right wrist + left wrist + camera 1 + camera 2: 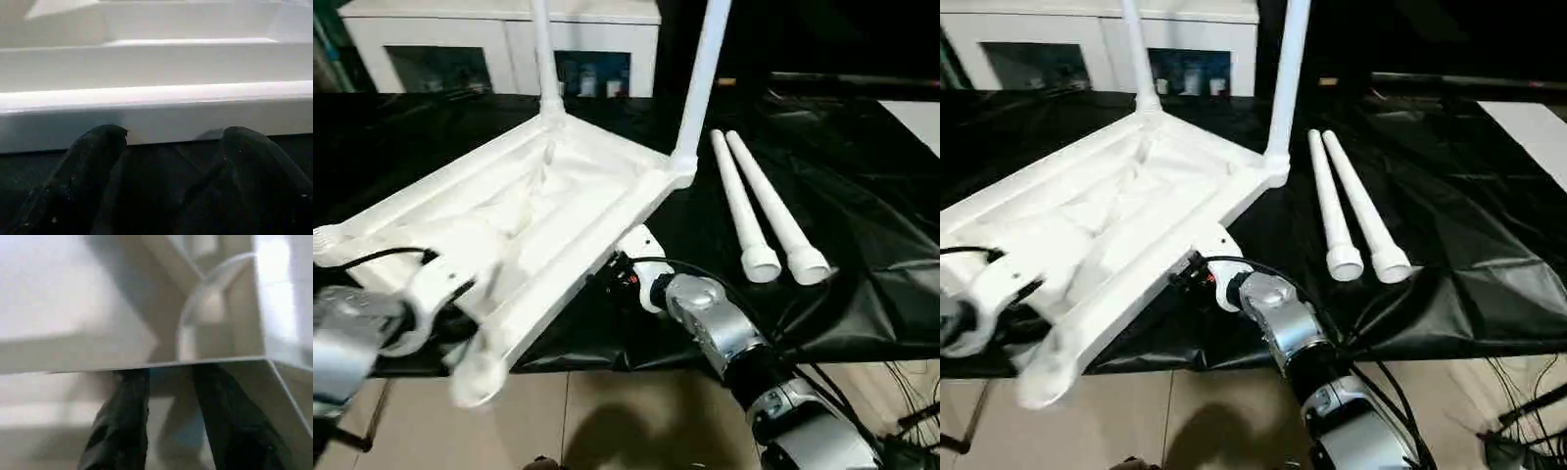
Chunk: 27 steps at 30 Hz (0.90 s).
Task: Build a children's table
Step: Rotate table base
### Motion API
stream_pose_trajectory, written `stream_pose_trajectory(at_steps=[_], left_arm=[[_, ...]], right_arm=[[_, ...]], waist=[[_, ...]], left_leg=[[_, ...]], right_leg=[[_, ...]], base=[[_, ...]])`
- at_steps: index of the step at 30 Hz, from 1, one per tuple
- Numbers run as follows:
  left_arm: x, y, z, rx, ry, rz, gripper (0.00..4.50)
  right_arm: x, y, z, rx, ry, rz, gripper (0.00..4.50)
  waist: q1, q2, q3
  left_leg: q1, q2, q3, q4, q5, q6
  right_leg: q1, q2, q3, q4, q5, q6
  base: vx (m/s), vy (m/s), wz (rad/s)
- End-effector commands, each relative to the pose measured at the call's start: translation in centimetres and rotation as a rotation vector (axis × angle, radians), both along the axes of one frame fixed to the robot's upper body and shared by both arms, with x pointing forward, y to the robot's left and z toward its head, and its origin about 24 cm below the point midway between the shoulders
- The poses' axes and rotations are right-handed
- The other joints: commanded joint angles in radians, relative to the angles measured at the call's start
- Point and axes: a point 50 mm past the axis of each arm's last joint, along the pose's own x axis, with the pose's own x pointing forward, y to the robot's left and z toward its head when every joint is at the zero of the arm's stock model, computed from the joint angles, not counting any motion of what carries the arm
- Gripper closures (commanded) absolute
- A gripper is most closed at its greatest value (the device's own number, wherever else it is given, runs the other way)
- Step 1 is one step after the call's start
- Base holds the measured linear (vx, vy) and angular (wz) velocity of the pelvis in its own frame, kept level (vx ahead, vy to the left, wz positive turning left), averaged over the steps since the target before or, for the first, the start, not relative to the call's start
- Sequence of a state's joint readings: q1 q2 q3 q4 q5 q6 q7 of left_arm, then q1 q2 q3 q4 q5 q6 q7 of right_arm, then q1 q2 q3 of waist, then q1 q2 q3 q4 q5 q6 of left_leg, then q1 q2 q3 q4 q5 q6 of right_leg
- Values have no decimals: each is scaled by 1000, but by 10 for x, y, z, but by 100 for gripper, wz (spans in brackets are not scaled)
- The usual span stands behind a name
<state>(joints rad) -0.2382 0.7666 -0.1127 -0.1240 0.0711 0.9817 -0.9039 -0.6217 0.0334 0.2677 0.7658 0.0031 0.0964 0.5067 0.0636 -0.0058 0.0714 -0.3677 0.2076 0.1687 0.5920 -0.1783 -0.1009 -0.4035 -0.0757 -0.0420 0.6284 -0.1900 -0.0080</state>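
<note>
The children's table's white tabletop (597, 166) lies underside up on a black sheet, its near corner (475, 377) hanging out over the floor. Two white legs (705, 69) (544, 49) stand upright in the far corner sockets. Another two legs (739, 206) (773, 211) lie side by side to the right. My left gripper (168, 374) is at the tabletop's near left end, pushed up against a white rim. My right gripper (176, 132) is open, both black fingertips (105, 139) just short of the tabletop's long side wall (161, 117), low at the right edge.
The black sheet (862, 196) covers the work surface and falls off at the front onto a tiled floor (607, 411). A white glass-door cabinet (499, 39) stands behind. A white panel (915, 117) lies at the far right. Cables (901, 392) trail at the lower right.
</note>
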Motion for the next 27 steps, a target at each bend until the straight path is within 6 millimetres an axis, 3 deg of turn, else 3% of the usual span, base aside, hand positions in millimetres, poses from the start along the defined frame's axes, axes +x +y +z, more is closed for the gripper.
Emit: stream_pose_trajectory(at_steps=[1,2,4,5,7,9,10,16,23,27], left_arm=[[14,-29,4,-78,-62,-100,320],[16,-34,4,-86,-71,-109,320],[21,-41,4,-104,-90,-115,341],[26,-50,5,-126,-115,-128,345],[32,-60,7,-159,-146,-140,364],[36,-66,8,-179,-164,-143,385],[40,-73,10,-203,-183,-156,391],[49,-95,11,-258,-230,-207,445],[65,-110,14,-288,-398,-166,445],[70,-115,35,-382,-518,-195,445]], right_arm=[[6,4,12,36,-50,16,72],[7,0,13,38,-54,9,72],[9,-4,13,40,-60,2,72],[10,-10,14,42,-66,-8,72],[11,-17,15,46,-72,-18,72],[11,-20,15,48,-75,-23,72],[12,-23,14,42,-83,-28,72],[14,-38,20,17,-134,-46,72],[15,-72,37,-3,-212,-110,72],[12,-91,49,3,-238,-142,72]], waist=[[0,31,-70],[2,32,-71],[3,29,-73],[3,37,-75],[3,37,-79],[2,31,-81],[0,36,-82],[-1,27,-83],[7,22,-82],[13,18,-85]], left_leg=[[26,10,2,-73,-283,-22],[26,10,4,-72,-281,-23],[13,8,-1,-74,-256,-21],[12,7,-2,-73,-249,-23],[11,6,-1,-68,-226,-16],[6,5,-1,-66,-198,-9],[4,4,-1,-65,-192,-7],[3,5,-1,-62,-172,14],[6,6,2,-61,-186,25],[4,5,1,-60,-161,26]], right_leg=[[28,-42,37,-74,-195,-220],[29,-42,38,-74,-181,-225],[41,-44,37,-67,-162,-225],[42,-44,36,-64,-149,-225],[46,-43,35,-62,-102,-232],[50,-41,33,-60,-65,-237],[52,-41,32,-59,-52,-242],[57,-41,31,-60,-38,-250],[54,-39,32,-68,-71,-231],[57,-39,32,-66,-62,-214]], base=[[0,0,0],[0,0,0],[0,0,0],[0,0,0],[0,0,0],[0,0,0],[0,0,0],[0,0,0],[0,0,0],[0,0,0]])
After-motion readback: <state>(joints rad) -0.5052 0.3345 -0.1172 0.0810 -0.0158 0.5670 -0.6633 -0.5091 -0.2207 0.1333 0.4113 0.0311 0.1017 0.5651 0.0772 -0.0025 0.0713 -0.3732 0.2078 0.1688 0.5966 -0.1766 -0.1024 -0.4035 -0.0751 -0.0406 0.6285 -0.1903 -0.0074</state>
